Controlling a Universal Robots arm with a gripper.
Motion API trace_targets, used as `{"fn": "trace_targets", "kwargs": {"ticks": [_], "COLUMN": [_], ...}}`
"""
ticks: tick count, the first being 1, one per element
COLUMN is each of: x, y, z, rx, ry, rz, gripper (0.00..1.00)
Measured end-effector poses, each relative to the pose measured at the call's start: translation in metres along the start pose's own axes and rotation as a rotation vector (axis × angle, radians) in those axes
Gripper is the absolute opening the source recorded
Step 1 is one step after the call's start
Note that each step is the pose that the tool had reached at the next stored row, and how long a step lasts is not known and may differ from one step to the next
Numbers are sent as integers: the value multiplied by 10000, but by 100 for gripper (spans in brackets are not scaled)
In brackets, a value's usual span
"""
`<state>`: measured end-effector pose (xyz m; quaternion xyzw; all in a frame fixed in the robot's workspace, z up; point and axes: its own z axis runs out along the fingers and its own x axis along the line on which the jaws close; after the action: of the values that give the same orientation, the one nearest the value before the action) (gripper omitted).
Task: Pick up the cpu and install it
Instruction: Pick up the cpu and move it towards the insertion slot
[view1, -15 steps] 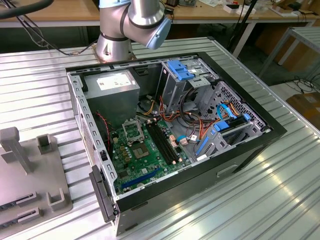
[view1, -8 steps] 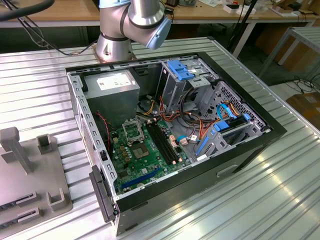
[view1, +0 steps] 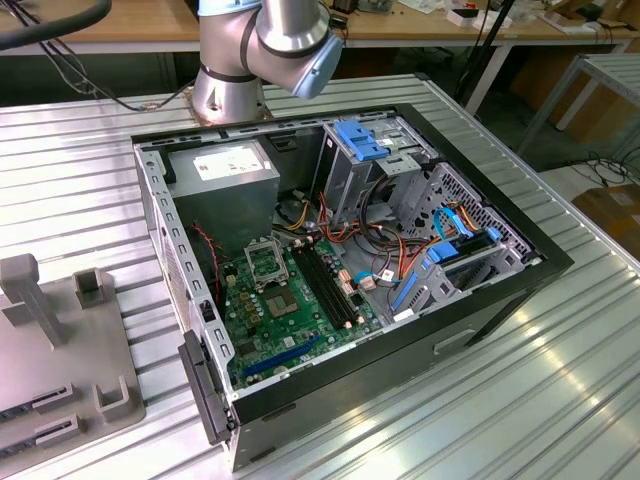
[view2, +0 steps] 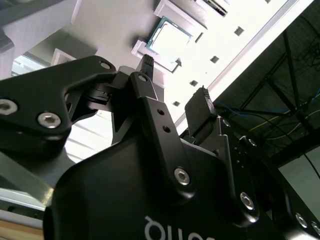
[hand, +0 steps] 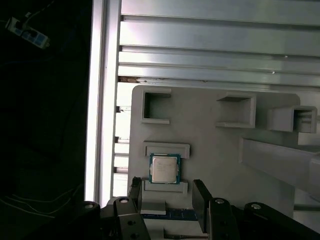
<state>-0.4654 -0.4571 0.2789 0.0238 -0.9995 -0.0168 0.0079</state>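
Your black two-fingered gripper (hand: 167, 194) is partly open, its fingers (hand: 200, 196) standing apart with nothing caught between them. The second wrist view tells you the same: gripper (view2: 175, 80) partly open, only air between the tips. Just beyond those tips sits the cpu (hand: 164, 168), the small flat square chip with the silver-grey metal top and a thin green edge. You're hovering near it, clear of it, no contact. It lies flat on the pale grey moulded fixture plate (hand: 215, 150), tucked between two low raised ledges (hand: 167, 148), one on either side. The second wrist view catches the cpu (view2: 170, 37) past the fingertips too. Further out on that plate you've got two square open-sided pockets (hand: 156, 106) and a long raised bar (hand: 275, 155). The plate rests on the ribbed silver metal table (hand: 215, 45). Now out to the exterior view: the silver arm with its pale blue joint cap (view1: 270, 40) stands on the table (view1: 520, 400) at the far side of the open black computer case (view1: 545, 262), which lies on its side. Inside, the green motherboard (view1: 290, 320) carries the square black-and-metal framed socket (view1: 263, 262), with the grey power-supply box (view1: 225, 175) just beside it. A grey fixture plate (view1: 70, 350) sits beside the case on the exterior view's left.
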Motion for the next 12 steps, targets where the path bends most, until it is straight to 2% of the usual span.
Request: {"fn": "trace_targets", "kwargs": {"ticks": [3,10,12], "x": [1,1,1], "y": [-29,-42,-49], "z": [7,9,34], "rx": [-1,0,-1], "ry": [-1,-2,-2], "rz": [-1,-2,-1], "gripper": [53,53,53]}}
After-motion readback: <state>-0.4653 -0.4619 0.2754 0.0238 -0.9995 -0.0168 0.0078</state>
